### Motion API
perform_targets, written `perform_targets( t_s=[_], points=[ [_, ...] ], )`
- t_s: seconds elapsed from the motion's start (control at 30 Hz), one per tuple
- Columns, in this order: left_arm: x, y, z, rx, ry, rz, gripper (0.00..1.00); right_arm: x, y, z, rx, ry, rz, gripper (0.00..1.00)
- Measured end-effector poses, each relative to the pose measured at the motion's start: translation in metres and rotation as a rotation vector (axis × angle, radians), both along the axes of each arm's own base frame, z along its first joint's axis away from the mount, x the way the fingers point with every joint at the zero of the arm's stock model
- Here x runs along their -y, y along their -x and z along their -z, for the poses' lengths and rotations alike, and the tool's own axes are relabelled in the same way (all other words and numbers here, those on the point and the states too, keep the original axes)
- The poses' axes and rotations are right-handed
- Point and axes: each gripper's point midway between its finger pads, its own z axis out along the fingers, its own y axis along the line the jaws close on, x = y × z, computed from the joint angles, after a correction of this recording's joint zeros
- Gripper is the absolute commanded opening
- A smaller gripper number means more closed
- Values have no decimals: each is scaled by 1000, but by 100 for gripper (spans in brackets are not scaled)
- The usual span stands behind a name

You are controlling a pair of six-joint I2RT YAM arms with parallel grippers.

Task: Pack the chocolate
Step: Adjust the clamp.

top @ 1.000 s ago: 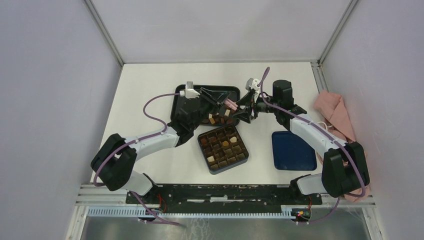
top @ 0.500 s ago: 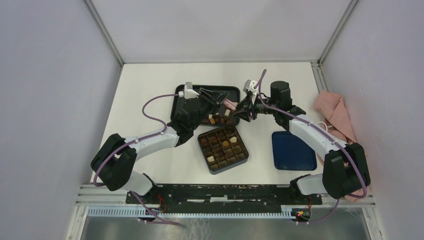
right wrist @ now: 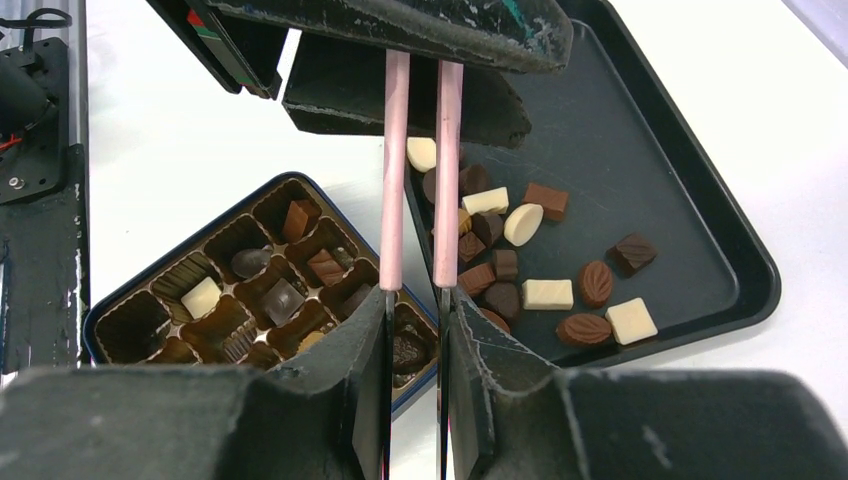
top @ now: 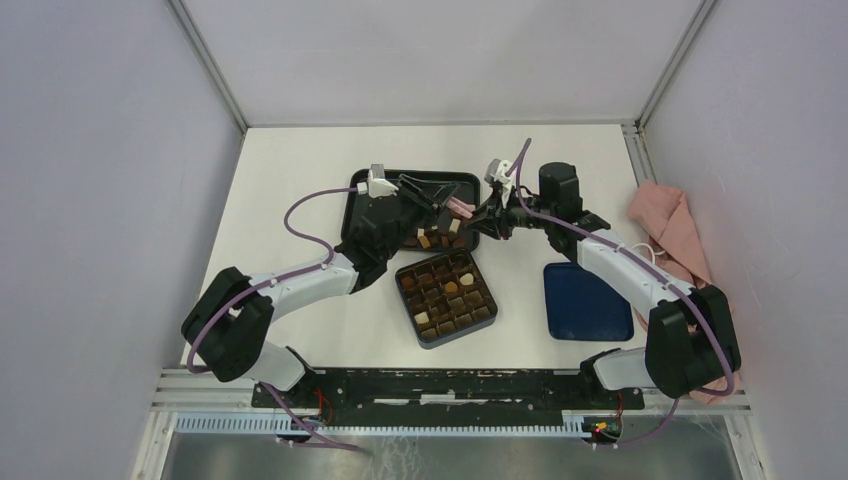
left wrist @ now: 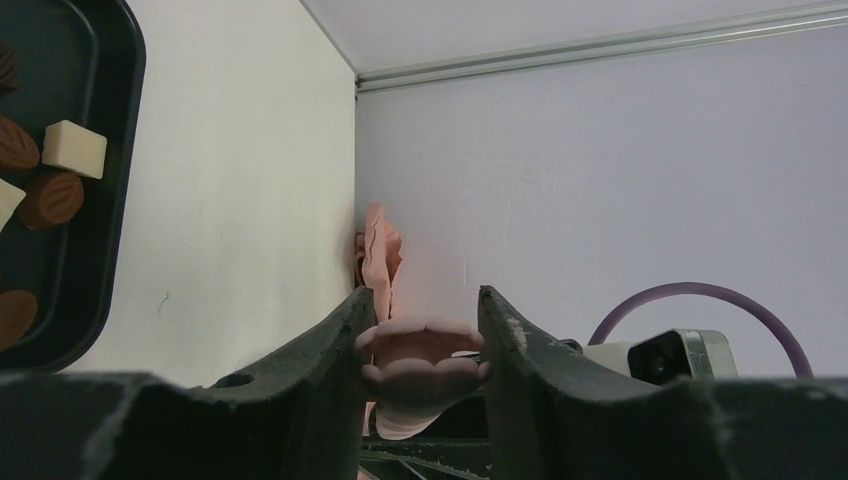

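Fingers (left wrist: 320, 360) of the left gripper (left wrist: 422, 300) clench the rounded back end of the pink tweezers (left wrist: 420, 365), with the jaws partway in. The right gripper (right wrist: 415, 310) faces it from 3 o'clock. Its narrow jaws press against the outer sides of both tweezer legs, and the thin tips run down between them. Loose chocolate (right wrist: 548, 293) lies on the black tray (right wrist: 690, 170). More pieces sit in the compartments of the box (right wrist: 135, 318), at 6 o'clock of the tray. A blue lid (top: 585, 300) lies at 3 o'clock of the box.
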Motion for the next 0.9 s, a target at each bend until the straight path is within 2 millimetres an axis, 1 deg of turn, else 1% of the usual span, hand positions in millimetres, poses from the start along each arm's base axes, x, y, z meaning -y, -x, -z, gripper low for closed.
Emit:
perform_targets(
  t_s=[0.07,0.23,0.37,0.63,0.73,0.83,0.9],
  points=[
    [0,0,0,1,1,2,59,0,0,0,2,-1,-1,29],
    [0,1,1,-1,0,3,68,-1,1,-2,5,-7,-10,32],
    [-1,2,4,-5,-4,3,70,-1,1,-2,3,-9,-13,36],
    [0,2,4,-5,-4,8,71,0,0,-2,3,-8,-9,37],
    [0,3,4,-5,-3,11,75,1,0,-2,4,-8,-8,37],
    [0,3,4,-4,-3,11,82,1,0,-2,5,-8,-7,37],
    [0,3,3,-2,-4,14,85,1,-1,-2,5,-7,-6,37]
  ],
)
